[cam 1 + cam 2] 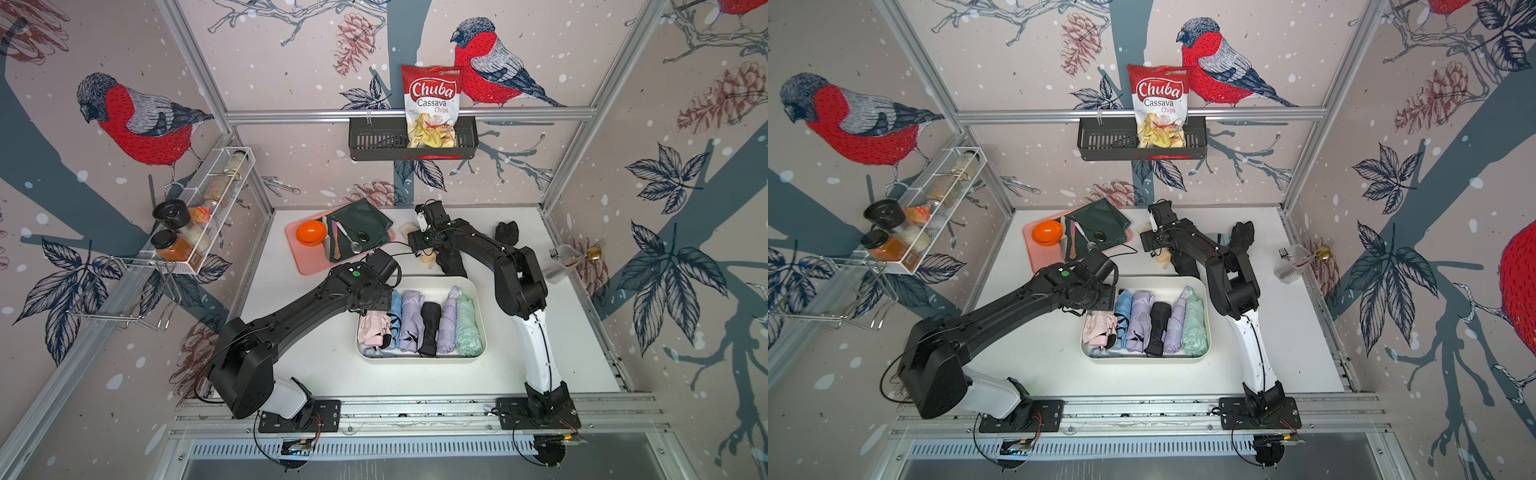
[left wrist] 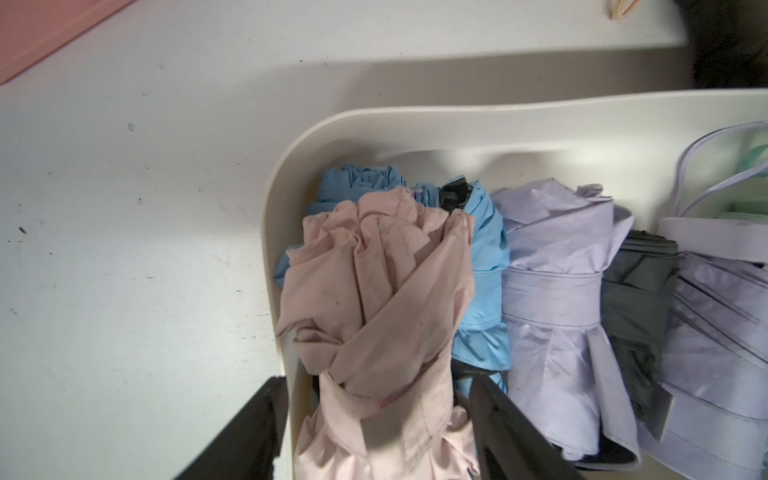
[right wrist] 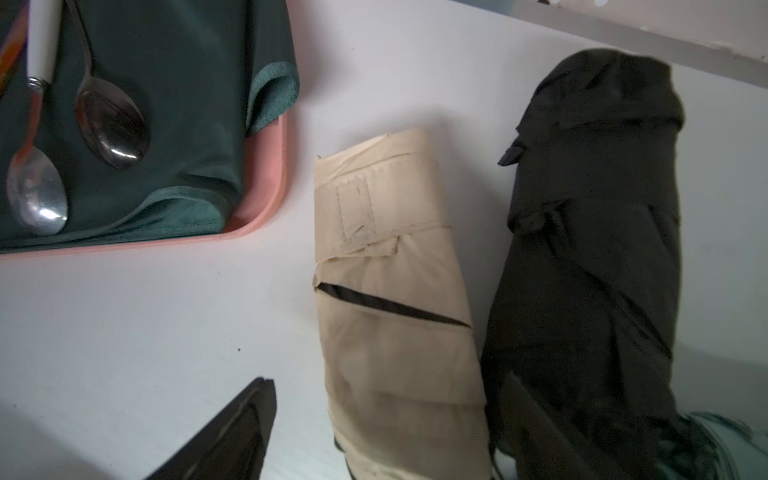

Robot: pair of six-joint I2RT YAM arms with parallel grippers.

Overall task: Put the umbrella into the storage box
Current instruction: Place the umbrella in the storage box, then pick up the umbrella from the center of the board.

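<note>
Beige umbrella [image 3: 386, 257] lies on the table [image 3: 166, 332] touching a black umbrella [image 3: 590, 232], the spread right gripper [image 3: 388, 378] straddling it and best closed mid-length clear of the black one, while the spread left gripper [image 2: 378, 378] flanks a pink umbrella [image 2: 374, 299] lying in the box [image 2: 498, 120].

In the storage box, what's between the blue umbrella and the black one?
A folded lilac umbrella lies between the blue umbrella and the black umbrella, seen in both top views.
</note>
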